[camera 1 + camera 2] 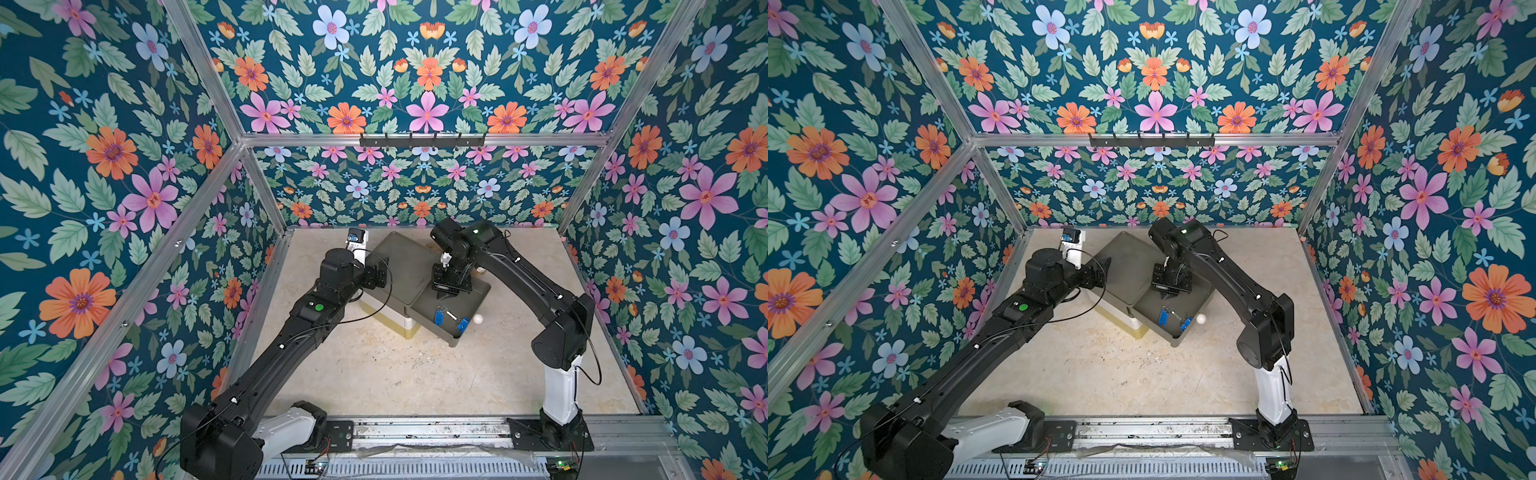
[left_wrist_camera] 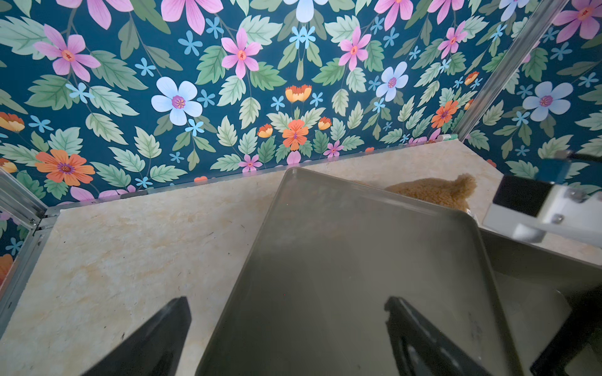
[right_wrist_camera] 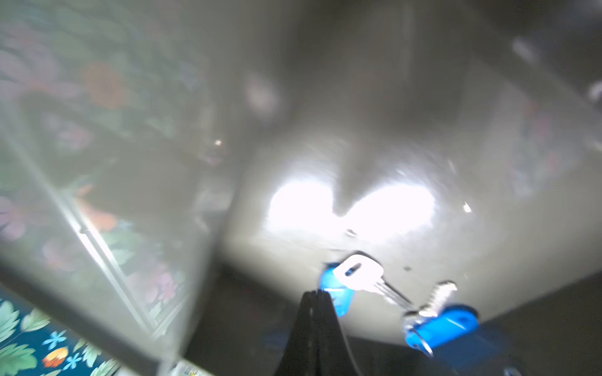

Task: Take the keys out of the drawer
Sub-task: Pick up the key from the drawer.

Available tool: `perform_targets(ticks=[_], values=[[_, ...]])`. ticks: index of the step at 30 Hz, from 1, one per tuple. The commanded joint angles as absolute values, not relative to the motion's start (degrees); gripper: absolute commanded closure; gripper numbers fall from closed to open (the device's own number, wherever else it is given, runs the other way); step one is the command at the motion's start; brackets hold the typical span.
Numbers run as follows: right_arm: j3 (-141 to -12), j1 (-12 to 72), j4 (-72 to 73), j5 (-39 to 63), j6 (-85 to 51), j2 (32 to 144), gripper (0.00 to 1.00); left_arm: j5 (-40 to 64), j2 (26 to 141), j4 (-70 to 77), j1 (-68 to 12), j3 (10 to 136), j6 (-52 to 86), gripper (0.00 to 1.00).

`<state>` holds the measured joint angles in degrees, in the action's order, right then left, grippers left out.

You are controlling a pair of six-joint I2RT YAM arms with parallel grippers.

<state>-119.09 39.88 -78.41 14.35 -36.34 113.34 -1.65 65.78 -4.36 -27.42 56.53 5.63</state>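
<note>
Two blue-tagged keys [image 1: 439, 314] lie in the open olive drawer [image 1: 428, 328], their tag lettering too blurred to read. Over the drawer hangs the right gripper [image 3: 314, 301], jaws together; the left gripper [image 2: 286, 304] sits over the cabinet top [image 2: 325, 244] — jaws apart.

Top views sharp, evenly lit; right wrist blurred w/ white glare

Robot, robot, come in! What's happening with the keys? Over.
Left hand open. Right hand shut, down in drawer beside two blue-tagged keys, grip unclear. Nothing covering them. Over.
</note>
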Motion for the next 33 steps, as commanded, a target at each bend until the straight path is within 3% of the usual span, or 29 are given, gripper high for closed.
perform_targets(ticks=[1, 3, 7, 10, 18, 29, 33], values=[[-116.9, 39.9, -78.8, 15.1, -37.1, 111.3, 1.00, -1.3, 66.1, -3.2, -27.3, 56.7, 5.4, 0.01], [-115.0, 39.9, -78.7, 14.8, -37.2, 109.8, 1.00, -1.1, 66.3, -3.1, -27.3, 56.8, 5.6, 0.01], [-113.0, 39.9, -78.7, 14.6, -38.1, 108.3, 0.73, -0.5, 66.4, -3.0, -27.2, 56.9, 6.3, 0.01], [-113.0, 39.9, -78.6, 14.6, -38.5, 108.7, 0.62, -0.3, 66.1, -3.3, -27.2, 56.7, 7.0, 0.01], [-113.0, 40.3, -75.9, 11.6, -31.7, 109.2, 0.60, -0.1, 64.2, -4.2, -27.3, 55.9, 7.1, 0.01], [-89.9, 39.9, -48.7, 10.5, -6.3, 90.7, 0.56, 1.4, 62.8, -3.2, -27.3, 55.7, 6.7, 0.01], [-81.0, 37.7, -39.2, 18.1, 3.8, 84.3, 0.56, 2.1, 62.7, -3.2, -27.3, 56.2, 7.0, 0.01]])
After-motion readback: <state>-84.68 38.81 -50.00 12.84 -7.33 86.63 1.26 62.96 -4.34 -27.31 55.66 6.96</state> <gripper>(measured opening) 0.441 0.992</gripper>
